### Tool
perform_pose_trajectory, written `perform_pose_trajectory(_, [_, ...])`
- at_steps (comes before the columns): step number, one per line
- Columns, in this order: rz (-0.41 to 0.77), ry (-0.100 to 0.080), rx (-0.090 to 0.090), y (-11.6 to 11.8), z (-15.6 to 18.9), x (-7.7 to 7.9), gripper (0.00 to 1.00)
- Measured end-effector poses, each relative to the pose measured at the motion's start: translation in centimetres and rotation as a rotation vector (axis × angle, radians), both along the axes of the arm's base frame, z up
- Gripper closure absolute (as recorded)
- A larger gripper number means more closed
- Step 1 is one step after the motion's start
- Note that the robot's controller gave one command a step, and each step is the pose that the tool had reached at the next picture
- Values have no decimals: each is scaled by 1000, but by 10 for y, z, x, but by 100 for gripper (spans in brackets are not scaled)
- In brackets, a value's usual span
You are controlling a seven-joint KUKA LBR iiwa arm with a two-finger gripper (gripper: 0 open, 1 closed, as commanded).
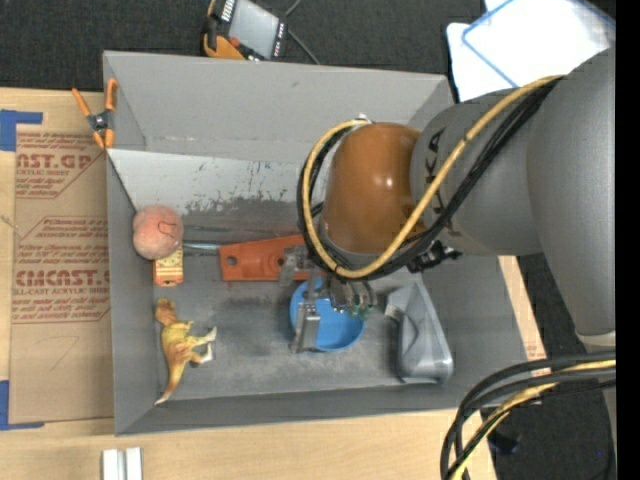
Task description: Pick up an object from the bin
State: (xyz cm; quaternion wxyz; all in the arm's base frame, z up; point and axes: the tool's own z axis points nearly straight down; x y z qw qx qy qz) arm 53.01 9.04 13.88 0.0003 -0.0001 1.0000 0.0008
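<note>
The thing under the arm's jaws is a round, bright blue piece point(335, 333), smooth and plastic-looking, shaped like a small cup or cap, lying on the floor of the grey metal bin point(260, 98) just below the middle of the frame. Its upper part is hidden by the wrist, and a silvery metal part stands at its left edge. Whether the jaws are wide, narrow or closed on it cannot be told. At the far left of the bin floor lies a pale pink ball point(155, 231) with a matt skin. A small yellow block point(168, 268) touches it from below. Further down, in the lower left corner, a yellow toy dinosaur point(180, 346) lies on its side, well apart from the blue piece. Towards the middle, a flat orange piece point(255, 261) with a hole near its left end stretches along the floor, and its right end runs under the wrist just above the blue piece. Over all this hangs the glossy orange cover point(370, 193) on the wrist, looped by yellow-and-black cables point(312, 183). To the right of the blue piece, near but apart from it, a grey wedge-shaped thing point(420, 343) with a dark edge lies against the bin's right wall. The heavy grey arm point(540, 168) fills the right of the frame.
</note>
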Motion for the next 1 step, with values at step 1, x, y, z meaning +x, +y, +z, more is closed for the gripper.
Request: perform_pose_trajectory(1, [0, 0, 0, 0, 0, 0, 0])
